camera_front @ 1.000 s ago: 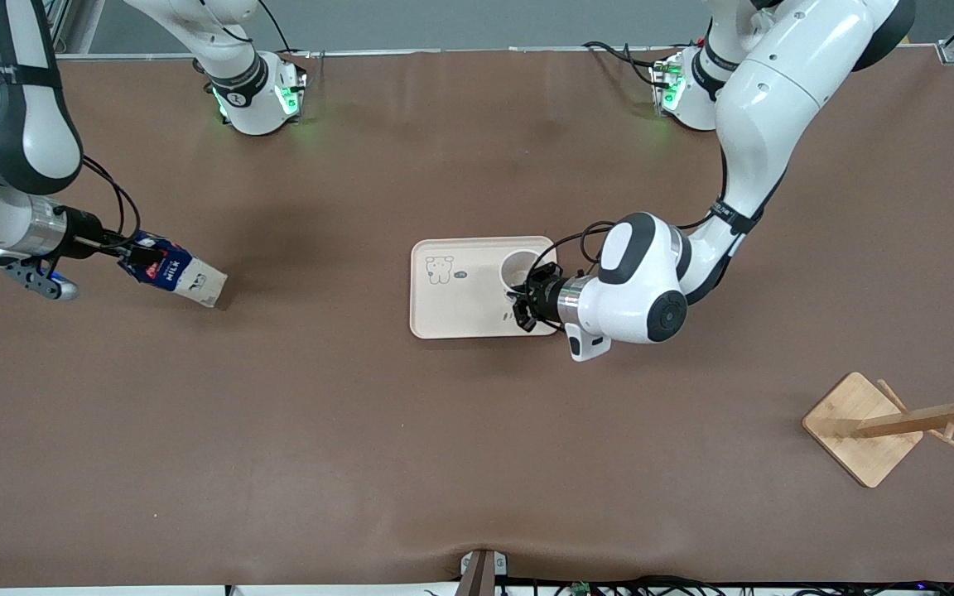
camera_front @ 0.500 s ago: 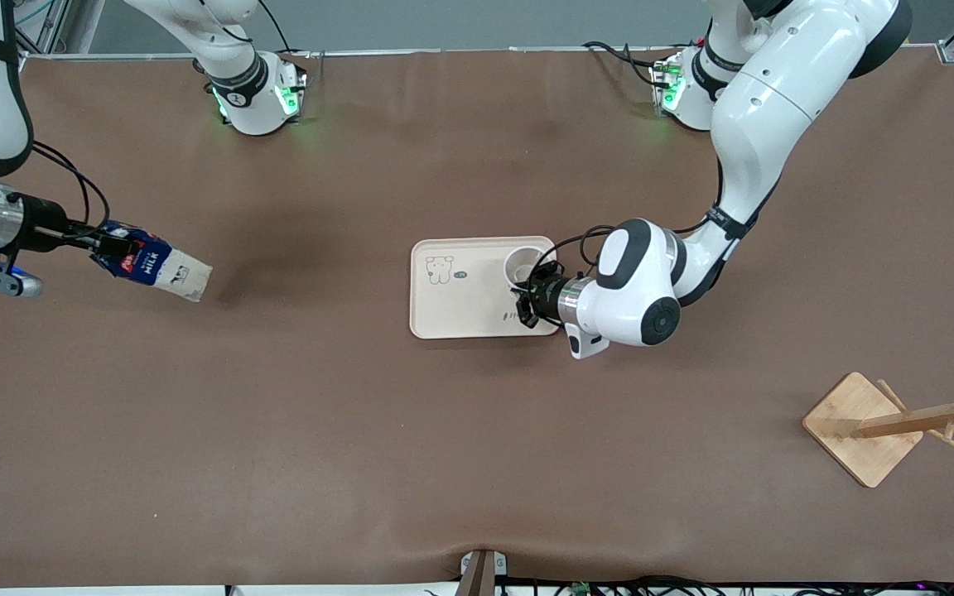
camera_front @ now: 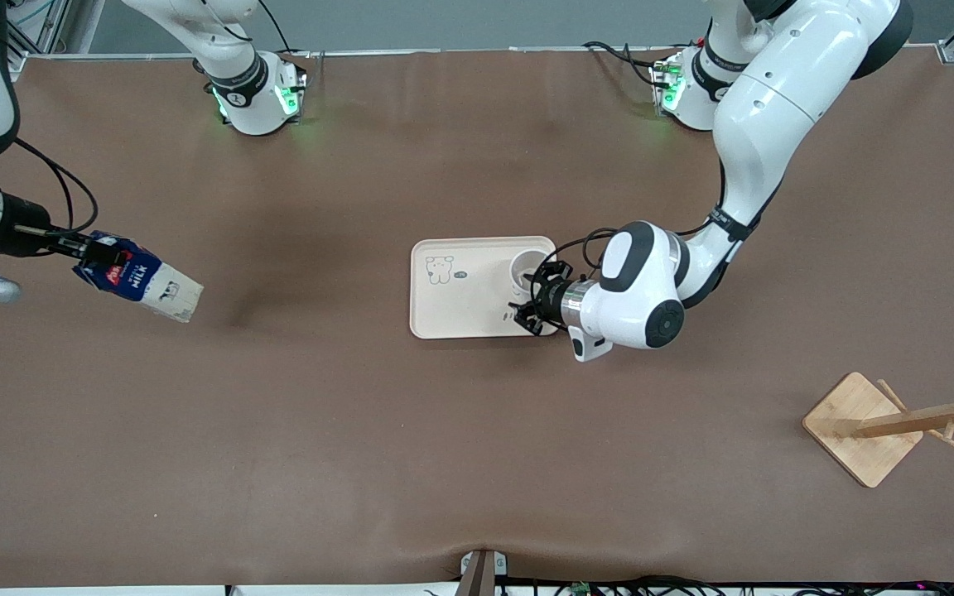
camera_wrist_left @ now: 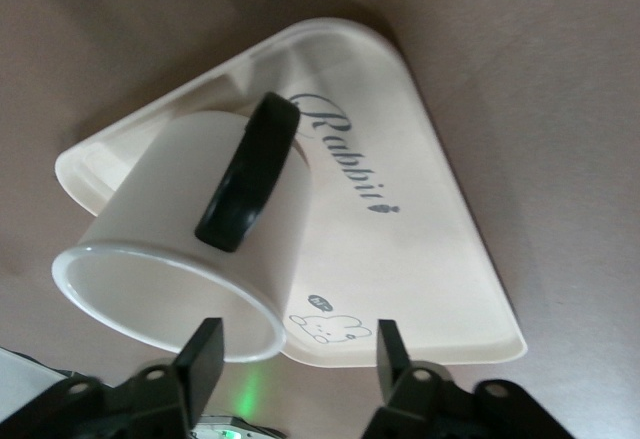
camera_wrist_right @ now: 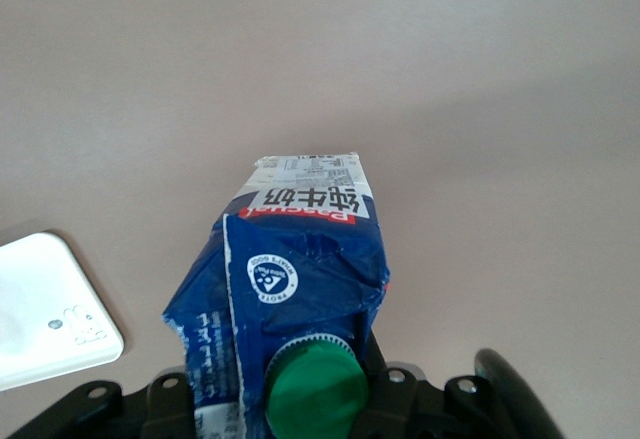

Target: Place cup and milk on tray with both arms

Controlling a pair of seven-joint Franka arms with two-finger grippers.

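I see the right gripper (camera_front: 84, 252) pinching the top of the milk (camera_front: 142, 281), holding it tilted in the air over the table (camera_front: 320, 430) near the right arm's end, well apart from the tray (camera_front: 452, 310). I think I should carry it level and set it on the bare part of the tray. The cup (camera_front: 524, 269) stands on the tray. The left gripper (camera_front: 531, 296) is spread beside it, touching nothing. I cannot see the cup's face. 1 wooden rack (camera_front: 891, 422) is partly cut off.
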